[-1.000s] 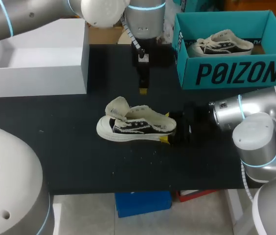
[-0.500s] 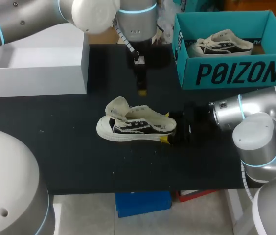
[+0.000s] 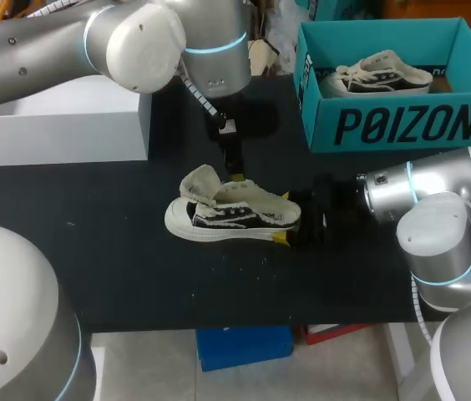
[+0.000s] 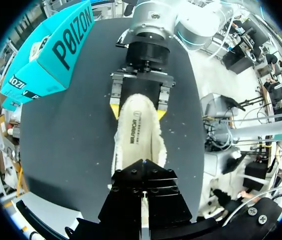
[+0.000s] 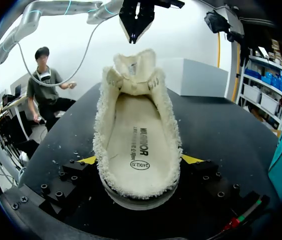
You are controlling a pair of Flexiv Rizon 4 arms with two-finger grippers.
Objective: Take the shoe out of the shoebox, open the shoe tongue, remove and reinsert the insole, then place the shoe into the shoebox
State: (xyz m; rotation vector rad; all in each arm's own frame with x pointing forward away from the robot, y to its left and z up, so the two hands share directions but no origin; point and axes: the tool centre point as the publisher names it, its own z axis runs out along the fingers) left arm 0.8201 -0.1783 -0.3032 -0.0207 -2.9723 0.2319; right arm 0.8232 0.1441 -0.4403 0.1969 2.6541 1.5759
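A cream-lined black and white shoe (image 3: 231, 213) lies mid-table, toe to the left, its tongue (image 3: 200, 185) folded up and open. The insole (image 5: 138, 145) lies flat inside it. My right gripper (image 3: 290, 224) is shut on the shoe's heel, a yellow tip on each side (image 5: 140, 160). My left gripper (image 3: 236, 174) hangs shut and empty just above the shoe's opening, behind the tongue; from the right wrist its tips (image 5: 136, 32) point down over the tongue. The teal shoebox (image 3: 402, 125) stands at the back right.
A second shoe (image 3: 377, 73) lies inside the teal shoebox. An open white box (image 3: 60, 125) stands at the back left. Bare black tabletop surrounds the shoe in front and to the left.
My left arm has swung forward and down from the back of the table, bringing its shut gripper to just above the shoe. The right arm and shoe have stayed still.
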